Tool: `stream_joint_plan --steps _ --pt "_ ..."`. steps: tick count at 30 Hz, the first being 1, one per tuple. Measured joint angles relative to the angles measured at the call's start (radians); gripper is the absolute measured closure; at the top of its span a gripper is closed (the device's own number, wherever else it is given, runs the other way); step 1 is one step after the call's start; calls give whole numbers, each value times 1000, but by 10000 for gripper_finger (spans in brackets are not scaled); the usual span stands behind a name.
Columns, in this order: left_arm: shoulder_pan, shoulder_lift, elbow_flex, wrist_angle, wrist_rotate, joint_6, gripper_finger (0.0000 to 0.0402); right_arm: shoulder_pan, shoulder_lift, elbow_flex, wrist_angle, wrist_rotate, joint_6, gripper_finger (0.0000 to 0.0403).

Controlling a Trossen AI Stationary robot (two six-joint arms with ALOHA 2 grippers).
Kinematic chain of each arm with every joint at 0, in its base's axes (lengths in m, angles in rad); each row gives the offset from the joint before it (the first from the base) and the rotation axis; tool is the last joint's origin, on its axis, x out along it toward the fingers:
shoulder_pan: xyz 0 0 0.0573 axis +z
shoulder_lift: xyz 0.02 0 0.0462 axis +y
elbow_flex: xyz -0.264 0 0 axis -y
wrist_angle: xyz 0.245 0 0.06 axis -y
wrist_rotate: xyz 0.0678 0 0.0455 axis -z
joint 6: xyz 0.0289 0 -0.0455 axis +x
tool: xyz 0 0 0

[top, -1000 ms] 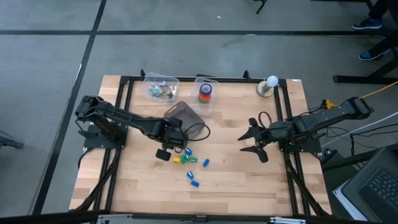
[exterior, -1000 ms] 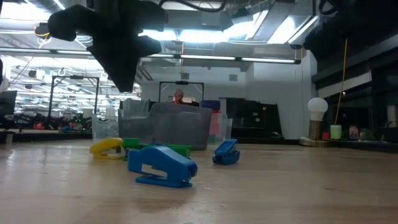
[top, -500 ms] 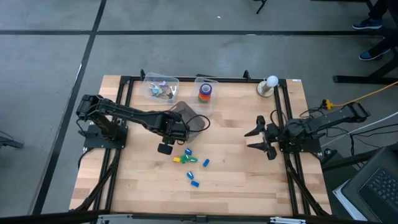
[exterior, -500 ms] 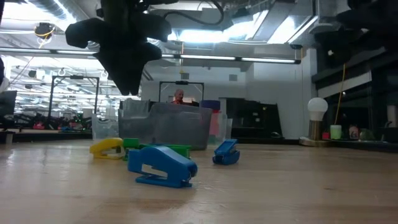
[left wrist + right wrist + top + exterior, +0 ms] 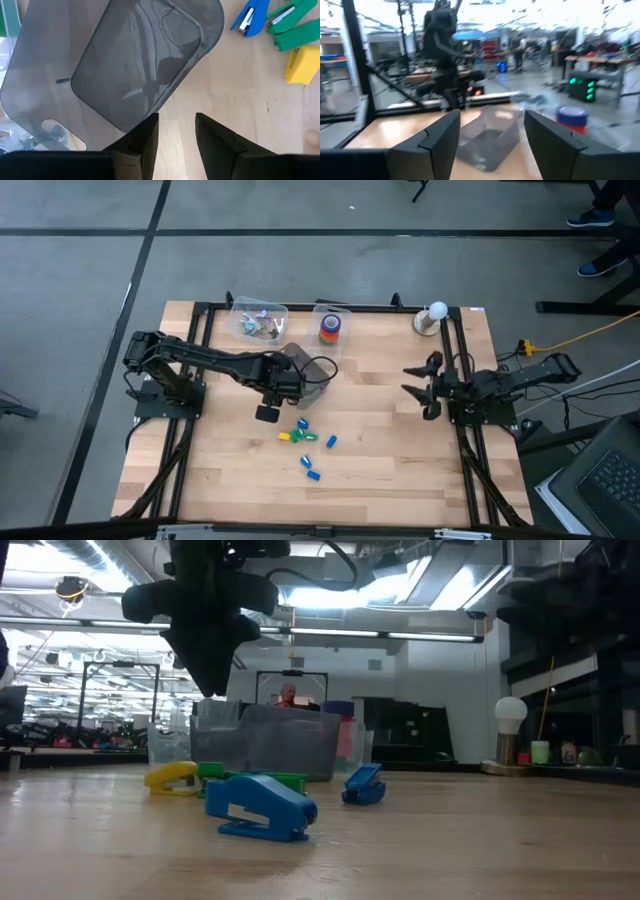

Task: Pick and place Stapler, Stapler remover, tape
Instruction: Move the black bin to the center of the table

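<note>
Several small blue, green and yellow staplers (image 5: 305,438) lie loose on the wooden table; the nearest blue one (image 5: 260,808) rests on its base. A stack of tape rolls (image 5: 330,328) stands in a clear box at the far edge. Which piece is the stapler remover, I cannot tell. My left gripper (image 5: 176,122) points down, open and empty, above the near edge of a grey see-through tub (image 5: 305,370); it hangs well above the table (image 5: 210,675). My right gripper (image 5: 416,386) is open and level at the table's right side.
A second clear box (image 5: 258,320) with small mixed pieces stands at the far edge, left of the tape. A white ball lamp (image 5: 436,314) stands at the far right corner. Black frame rails (image 5: 200,360) run along the table's sides. Bare wood lies between the staplers and my right gripper.
My left gripper has swung from beside the staplers toward the table's far edge, over the grey tub's near edge. My right gripper has drawn back toward the table's right edge and tipped up to level. The staplers have stayed in place.
</note>
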Motion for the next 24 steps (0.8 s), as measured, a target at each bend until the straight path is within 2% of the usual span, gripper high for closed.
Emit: stream_joint_plan --steps 4,9,16,18,24 --pt "0 0 0 0 0 0 279 0 -62 0 -55 15 -12 178" --pt "1 0 0 0 -1 0 279 0 -161 0 -236 15 47 178" --pt "22 0 0 0 -1 0 277 -38 -167 0 -159 7 32 178" --pt "32 0 0 0 -1 1 277 -60 -167 1 -117 -53 56 178" --pt "58 0 0 1 -1 0 280 -101 -167 1 -113 -350 153 178"
